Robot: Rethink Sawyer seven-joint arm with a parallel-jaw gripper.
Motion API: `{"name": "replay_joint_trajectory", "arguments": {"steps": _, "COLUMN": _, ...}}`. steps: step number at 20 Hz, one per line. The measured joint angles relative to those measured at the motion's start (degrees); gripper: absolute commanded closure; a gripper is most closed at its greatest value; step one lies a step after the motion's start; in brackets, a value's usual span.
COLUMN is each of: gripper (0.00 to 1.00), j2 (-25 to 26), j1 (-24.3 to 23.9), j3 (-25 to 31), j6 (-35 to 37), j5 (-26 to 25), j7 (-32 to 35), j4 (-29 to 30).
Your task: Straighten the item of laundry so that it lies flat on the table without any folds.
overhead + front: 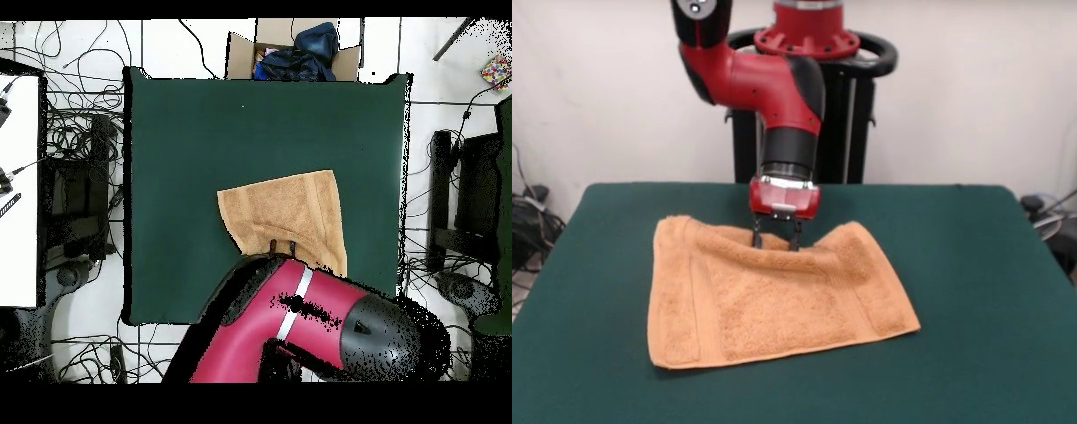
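The peach terry towel (pixel 777 300) lies near the middle of the dark green table (pixel 989 265). Its near edge is flat. Its far edge, on the robot's side, is rumpled and raised on both sides of a dip. My gripper (pixel 776 240) points down at a slant at that dip, with its two black fingers spread apart and their tips at the towel's edge. In the overhead view the towel (pixel 285 210) looks roughly square, with its robot-side corner hidden under the arm. The gripper (pixel 282 244) shows at the towel's lower edge on the table (pixel 200 130).
The red arm (pixel 290 320) covers the table's robot-side part in the overhead view. The black pedestal (pixel 812 97) stands behind the table. A cardboard box with dark cloth (pixel 295 50) sits beyond the far edge. Cables lie on the floor around the table.
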Motion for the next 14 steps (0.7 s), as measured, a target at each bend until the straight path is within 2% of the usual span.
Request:
{"name": "replay_joint_trajectory", "arguments": {"steps": 3, "gripper": 0.0, "j2": -2.8, "j1": 1.2, "j3": 0.4, "j6": 6.5, "j5": 1.7, "j7": 0.0, "j4": 0.5}}
{"name": "replay_joint_trajectory", "arguments": {"steps": 4, "gripper": 0.0, "j2": -4.9, "j1": 2.8, "j3": 0.4, "j6": 11.4, "j5": 3.9, "j7": 0.0, "j4": 1.1}}
{"name": "replay_joint_trajectory", "arguments": {"steps": 7, "gripper": 0.0, "j2": -7.2, "j1": 4.7, "j3": 0.4, "j6": 17.1, "j5": 6.9, "j7": 0.0, "j4": 1.5}}
{"name": "replay_joint_trajectory", "arguments": {"steps": 11, "gripper": 0.0, "j2": -11.2, "j1": 8.0, "j3": 0.4, "j6": 29.8, "j5": 13.2, "j7": 0.0, "j4": 1.3}}
{"name": "replay_joint_trajectory", "arguments": {"steps": 14, "gripper": 0.0, "j2": -12.8, "j1": 9.2, "j3": 0.4, "j6": 36.4, "j5": 15.7, "j7": 0.0, "j4": 0.7}}
